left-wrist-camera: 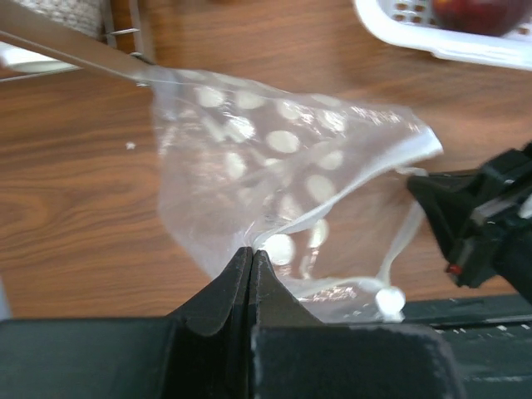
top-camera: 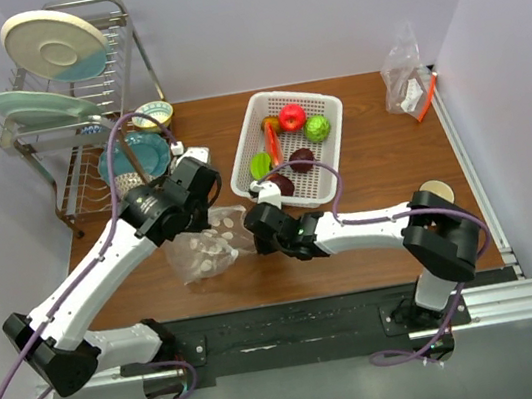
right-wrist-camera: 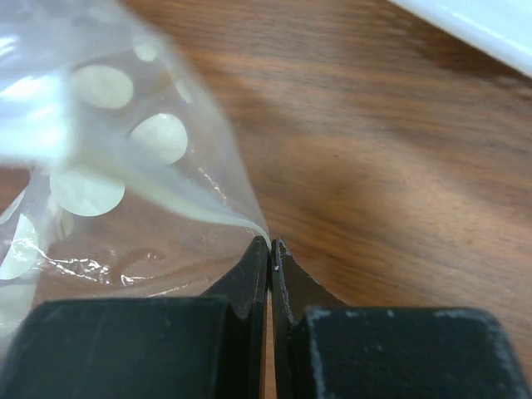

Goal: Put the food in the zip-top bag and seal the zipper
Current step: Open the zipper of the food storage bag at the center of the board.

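Food (top-camera: 291, 116) lies in the white basket (top-camera: 337, 132) at 12 o'clock of the brown surface (top-camera: 384, 176). The zip-top bag (top-camera: 204, 252), at the basket's 7 o'clock, hangs between left tool (left-wrist-camera: 252, 252) and right tool (right-wrist-camera: 270, 243), both pinched tight on its edge. Pale walls (top-camera: 317, 9) stand around.

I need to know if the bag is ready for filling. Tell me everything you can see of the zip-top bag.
The zip-top bag is thin, clear, crinkled plastic printed with white round dots, with a pale zipper strip along its mouth edge. It is held between the two arms, near the white basket, over the brown table. The left gripper has its jaws shut on one rim, the right gripper on the opposite side, and the mouth seems parted. No food shows inside.
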Controlling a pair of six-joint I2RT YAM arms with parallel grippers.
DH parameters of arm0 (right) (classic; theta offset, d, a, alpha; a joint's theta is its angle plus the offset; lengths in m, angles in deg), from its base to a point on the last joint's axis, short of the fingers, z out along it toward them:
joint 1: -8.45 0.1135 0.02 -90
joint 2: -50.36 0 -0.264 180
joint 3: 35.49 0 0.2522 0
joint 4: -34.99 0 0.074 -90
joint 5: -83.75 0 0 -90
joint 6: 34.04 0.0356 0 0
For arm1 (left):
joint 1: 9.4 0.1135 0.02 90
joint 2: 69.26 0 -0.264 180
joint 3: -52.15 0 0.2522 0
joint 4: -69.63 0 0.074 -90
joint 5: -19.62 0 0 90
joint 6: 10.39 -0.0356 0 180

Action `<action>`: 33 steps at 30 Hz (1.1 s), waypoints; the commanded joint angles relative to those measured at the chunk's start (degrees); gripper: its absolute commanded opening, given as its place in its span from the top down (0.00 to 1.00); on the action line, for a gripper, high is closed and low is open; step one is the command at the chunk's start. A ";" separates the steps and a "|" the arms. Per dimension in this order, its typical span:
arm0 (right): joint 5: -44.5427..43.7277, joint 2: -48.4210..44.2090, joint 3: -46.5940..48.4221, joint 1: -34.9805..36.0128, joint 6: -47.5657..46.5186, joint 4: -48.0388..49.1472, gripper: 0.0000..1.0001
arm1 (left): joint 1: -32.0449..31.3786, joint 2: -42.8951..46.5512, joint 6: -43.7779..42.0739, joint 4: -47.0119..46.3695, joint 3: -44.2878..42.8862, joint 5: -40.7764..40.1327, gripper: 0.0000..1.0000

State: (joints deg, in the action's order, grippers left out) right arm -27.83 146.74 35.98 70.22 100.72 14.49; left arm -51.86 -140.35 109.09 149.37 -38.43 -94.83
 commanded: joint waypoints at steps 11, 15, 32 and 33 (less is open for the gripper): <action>-1.46 -7.95 -1.54 -0.43 -5.11 1.53 1.00 | -0.17 -1.86 -3.09 4.11 -4.75 -10.81 0.99; 7.06 -11.38 -3.31 -0.43 -5.73 7.44 1.00 | -0.17 2.09 -5.48 -8.56 3.22 2.08 0.84; 11.65 -10.60 2.49 -0.43 -4.32 5.61 1.00 | -0.87 4.03 -4.08 -18.42 10.10 8.45 0.45; 11.57 -10.60 2.84 -0.43 -4.32 5.60 1.00 | -1.13 3.94 -3.81 -18.69 10.46 8.80 0.45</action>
State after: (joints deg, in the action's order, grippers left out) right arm -16.73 135.92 35.17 69.87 95.89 19.47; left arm -52.10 -135.93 105.33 133.61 -29.25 -87.20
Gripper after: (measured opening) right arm 0.014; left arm 0.547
